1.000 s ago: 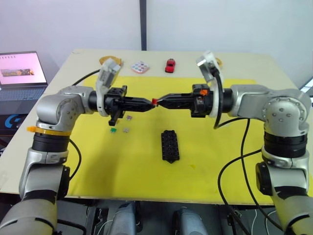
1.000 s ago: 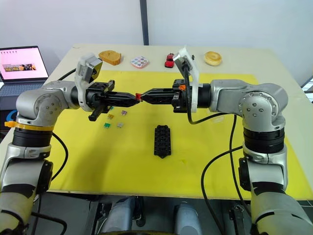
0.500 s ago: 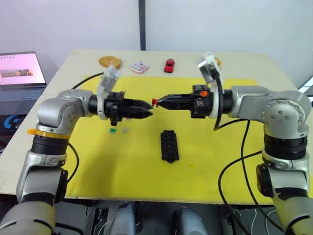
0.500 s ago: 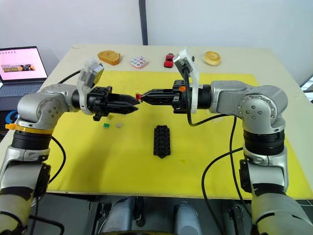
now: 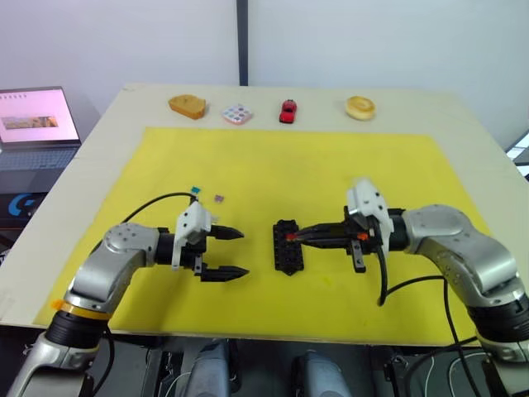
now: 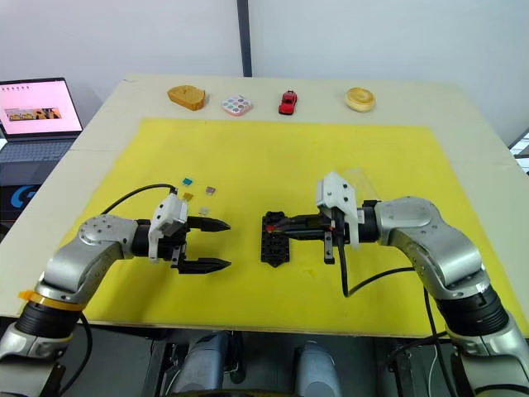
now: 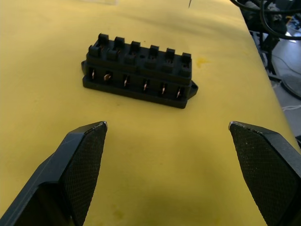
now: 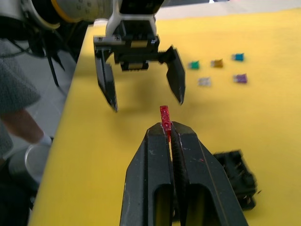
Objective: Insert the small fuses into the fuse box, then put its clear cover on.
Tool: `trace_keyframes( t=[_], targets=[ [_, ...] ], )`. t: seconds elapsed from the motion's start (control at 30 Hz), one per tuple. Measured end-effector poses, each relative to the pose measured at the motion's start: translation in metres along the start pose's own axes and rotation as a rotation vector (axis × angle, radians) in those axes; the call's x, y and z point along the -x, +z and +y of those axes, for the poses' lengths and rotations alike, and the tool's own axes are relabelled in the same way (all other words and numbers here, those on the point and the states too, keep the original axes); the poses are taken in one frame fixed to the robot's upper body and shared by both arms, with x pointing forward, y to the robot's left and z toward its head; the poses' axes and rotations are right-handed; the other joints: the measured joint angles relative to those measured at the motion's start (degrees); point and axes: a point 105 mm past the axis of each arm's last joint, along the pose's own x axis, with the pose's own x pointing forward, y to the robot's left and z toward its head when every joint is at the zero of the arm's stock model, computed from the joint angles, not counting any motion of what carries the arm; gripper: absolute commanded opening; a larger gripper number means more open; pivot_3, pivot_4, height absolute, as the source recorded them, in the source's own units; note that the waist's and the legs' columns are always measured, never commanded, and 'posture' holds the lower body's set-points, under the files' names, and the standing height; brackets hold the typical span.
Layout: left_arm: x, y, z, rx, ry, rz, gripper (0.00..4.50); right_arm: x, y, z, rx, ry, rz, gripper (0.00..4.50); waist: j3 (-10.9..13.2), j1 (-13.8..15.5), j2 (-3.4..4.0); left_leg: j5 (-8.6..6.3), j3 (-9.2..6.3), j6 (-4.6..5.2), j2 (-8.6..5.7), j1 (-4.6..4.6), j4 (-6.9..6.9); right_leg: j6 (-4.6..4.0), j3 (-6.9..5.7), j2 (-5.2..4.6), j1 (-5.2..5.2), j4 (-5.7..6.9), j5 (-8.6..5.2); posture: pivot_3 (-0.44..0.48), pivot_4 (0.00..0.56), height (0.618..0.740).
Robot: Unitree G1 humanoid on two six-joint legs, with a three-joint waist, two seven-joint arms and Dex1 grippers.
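The black fuse box (image 5: 288,246) lies mid-mat, its slots showing in the left wrist view (image 7: 139,70). My right gripper (image 8: 169,129) is shut on a red fuse (image 8: 165,117), with its tip low over the box's near end (image 6: 277,226). Just left of the box, my left gripper (image 5: 241,252) stands wide open and empty, fingers (image 7: 87,155) pointing at it. Teal (image 6: 188,179), amber (image 6: 187,196) and purple (image 6: 212,190) fuses lie loose on the yellow mat (image 5: 273,157); green (image 8: 193,64) and grey (image 8: 204,81) ones lie beside them. A faint glint behind my right wrist may be the clear cover (image 6: 357,174).
Along the table's far edge sit a tan block (image 5: 186,105), a white dotted tile (image 5: 237,113), a red toy car (image 5: 288,110) and a round tan ring (image 5: 360,106). A laptop (image 5: 37,120) stands off the table's left side.
My left gripper let go of the red fuse and opened wide. Both arms came down from mid-air to the mat, the right one keeping the fuse and bringing it to the fuse box.
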Motion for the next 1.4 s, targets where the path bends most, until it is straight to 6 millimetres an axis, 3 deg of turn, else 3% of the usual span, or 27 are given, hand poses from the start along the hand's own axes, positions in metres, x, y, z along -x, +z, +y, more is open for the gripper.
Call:
trace_keyframes(
  t=[0.67,1.4],
  targets=[
    [-0.013,-0.013,-0.016,-0.004,-0.033,0.028,4.36,-0.007,-0.038,0.011,0.081,0.002,0.067,0.0,0.0,0.03,0.0,0.12,0.01,-0.2,-0.02,0.03,0.01,0.0,-0.02,-0.01,0.08,-0.04,0.0,0.0,0.15,0.74],
    [-0.013,-0.017,-0.015,-0.013,-0.037,0.044,4.36,-0.012,-0.044,0.011,0.088,0.012,0.076,0.0,0.0,0.05,0.0,0.12,0.0,-0.2,-0.02,0.04,0.03,0.0,-0.04,-0.01,0.08,-0.04,0.0,0.0,0.15,0.74]
  ],
)
